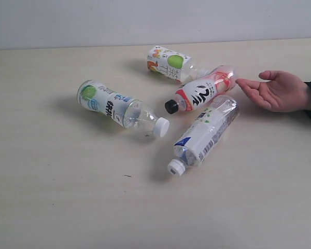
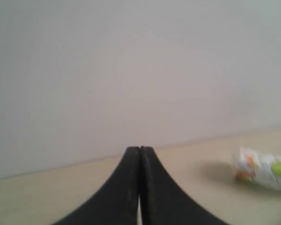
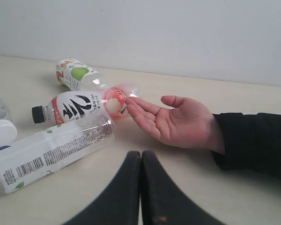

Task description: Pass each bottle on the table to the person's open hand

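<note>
Jaws together, both arms; barcode (image 3: 24, 169) on label of blue-and-white bottle (image 3: 54, 152)

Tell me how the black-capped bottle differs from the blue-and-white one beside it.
Caps: the black-capped bottle has a black cap, the blue-and-white bottle a white one. Labels: red and white with black strokes, against white with a blue patch. Place: the black-capped bottle's base lies by the fingertips of the hand; the blue-and-white bottle lies clear of the hand. Both are clear, capped and on their sides.
</note>
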You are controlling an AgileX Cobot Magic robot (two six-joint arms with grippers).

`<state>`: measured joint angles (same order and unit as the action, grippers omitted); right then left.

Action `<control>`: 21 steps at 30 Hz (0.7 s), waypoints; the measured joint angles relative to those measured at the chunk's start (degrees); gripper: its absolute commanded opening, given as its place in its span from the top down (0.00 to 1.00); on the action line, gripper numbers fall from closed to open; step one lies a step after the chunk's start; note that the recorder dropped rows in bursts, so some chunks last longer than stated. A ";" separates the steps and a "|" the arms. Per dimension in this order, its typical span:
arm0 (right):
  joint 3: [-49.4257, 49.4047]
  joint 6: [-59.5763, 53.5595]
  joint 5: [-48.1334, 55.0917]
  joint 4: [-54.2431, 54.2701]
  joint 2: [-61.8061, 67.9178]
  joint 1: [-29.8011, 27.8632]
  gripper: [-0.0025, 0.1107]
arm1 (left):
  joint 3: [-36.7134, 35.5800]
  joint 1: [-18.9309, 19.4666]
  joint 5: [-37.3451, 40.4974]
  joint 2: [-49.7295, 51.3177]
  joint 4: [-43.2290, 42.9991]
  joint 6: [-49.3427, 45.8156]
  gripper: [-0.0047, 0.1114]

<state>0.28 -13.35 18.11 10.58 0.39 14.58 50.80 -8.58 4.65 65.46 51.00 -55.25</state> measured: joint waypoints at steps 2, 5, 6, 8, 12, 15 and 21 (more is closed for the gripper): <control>0.00 0.00 0.00 0.00 0.00 0.00 0.98 | 5.78 0.00 13.14 8.53 -5.96 -3.99 0.96; 0.00 0.00 0.00 0.00 0.00 0.00 0.98 | 12.35 0.00 29.84 18.33 -20.12 -6.71 0.96; 0.00 0.00 0.00 0.00 0.00 0.00 0.98 | 13.55 0.00 33.92 20.42 -23.53 -7.06 0.96; 0.00 0.00 0.00 0.00 0.00 0.00 0.98 | 15.67 0.00 40.94 24.39 -29.16 -7.31 0.96; 0.00 0.00 0.00 0.00 0.00 0.00 0.98 | 20.50 -0.47 52.95 30.40 -33.97 -7.53 0.96; 0.00 0.00 0.00 0.00 0.00 0.00 0.98 | 24.00 -3.36 55.91 32.86 -37.69 -7.96 0.95; 0.00 0.00 0.00 0.00 0.00 0.00 0.98 | 26.77 -16.31 50.63 35.44 -61.36 -9.24 0.40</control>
<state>0.28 -13.35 18.11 10.58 0.39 14.58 77.58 -24.89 55.29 100.90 -10.36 -64.49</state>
